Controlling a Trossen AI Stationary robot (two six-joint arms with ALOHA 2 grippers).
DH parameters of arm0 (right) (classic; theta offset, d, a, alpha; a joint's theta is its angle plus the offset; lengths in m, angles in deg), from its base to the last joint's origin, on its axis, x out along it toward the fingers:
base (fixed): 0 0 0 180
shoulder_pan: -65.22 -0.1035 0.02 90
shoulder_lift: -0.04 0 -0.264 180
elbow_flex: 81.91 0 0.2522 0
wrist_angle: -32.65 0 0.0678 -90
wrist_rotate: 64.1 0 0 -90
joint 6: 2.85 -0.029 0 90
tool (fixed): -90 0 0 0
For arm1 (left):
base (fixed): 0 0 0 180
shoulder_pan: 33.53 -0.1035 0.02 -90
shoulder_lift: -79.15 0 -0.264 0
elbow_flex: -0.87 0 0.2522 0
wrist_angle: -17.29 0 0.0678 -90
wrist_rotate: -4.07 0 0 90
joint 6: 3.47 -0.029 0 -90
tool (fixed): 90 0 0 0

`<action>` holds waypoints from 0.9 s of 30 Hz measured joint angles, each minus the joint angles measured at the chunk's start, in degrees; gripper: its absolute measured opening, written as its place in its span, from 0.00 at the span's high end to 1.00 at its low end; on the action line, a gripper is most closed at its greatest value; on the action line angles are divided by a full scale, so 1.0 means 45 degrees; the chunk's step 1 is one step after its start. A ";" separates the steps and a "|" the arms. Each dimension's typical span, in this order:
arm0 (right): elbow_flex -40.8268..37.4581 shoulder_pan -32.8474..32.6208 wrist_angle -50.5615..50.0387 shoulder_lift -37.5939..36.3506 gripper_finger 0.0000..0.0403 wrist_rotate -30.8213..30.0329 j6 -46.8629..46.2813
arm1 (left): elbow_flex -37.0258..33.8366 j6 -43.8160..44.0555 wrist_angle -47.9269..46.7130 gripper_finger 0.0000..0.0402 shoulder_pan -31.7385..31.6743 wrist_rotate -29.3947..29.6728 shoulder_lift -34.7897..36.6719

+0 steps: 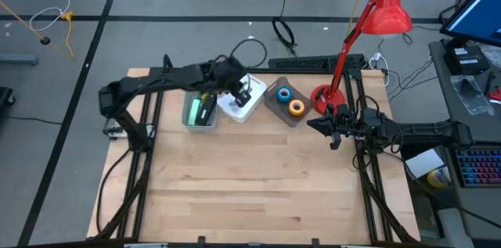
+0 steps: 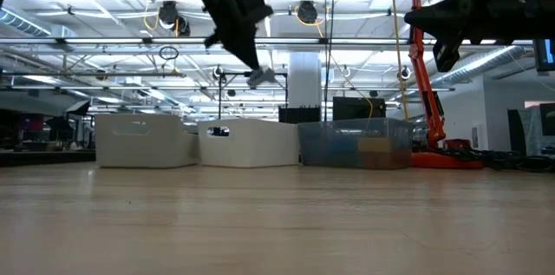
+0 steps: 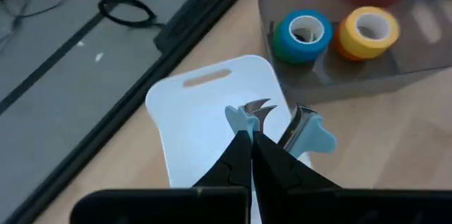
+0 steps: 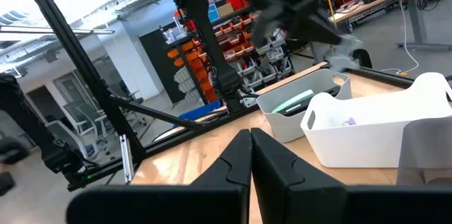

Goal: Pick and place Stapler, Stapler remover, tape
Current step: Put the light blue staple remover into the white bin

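Left gripper hangs above the white bin at the back of the surface, its fingers closed on a pale blue staple remover whose metal claws show just ahead of the fingertips. The white bin stands between a pale bin holding a green-and-black object, probably the stapler, and a clear bin in which a blue tape roll and an orange tape roll lie side by side. Step in hand, as judged: placing the staple remover, with the carry complete and the release not yet made. The next move calls for lowering the left gripper inside the white bin's walls and opening the fingers, keeping the remover clear of the rim so that it drops in rather than catching on the edge. Right gripper waits raised at the right side of the surface, near the base of a red desk lamp, fingers together and holding nothing.
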 joint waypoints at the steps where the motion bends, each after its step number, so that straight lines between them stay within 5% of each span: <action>1: 0.0000 0.0001 -0.0002 -0.0005 1.00 -0.0004 0.0029 | 0.0087 -0.0385 0.0096 1.00 -0.0272 -0.0342 -0.0277; 13: 0.0000 0.0001 0.0000 -0.0002 1.00 -0.0010 0.0019 | 0.0178 -0.4030 0.0301 1.00 -0.2010 -0.2031 -0.3022; 27: 0.0000 0.0000 0.0000 -0.0003 1.00 -0.0066 0.0009 | 0.0183 -0.5034 0.1030 1.00 -0.2326 -0.2748 -0.3994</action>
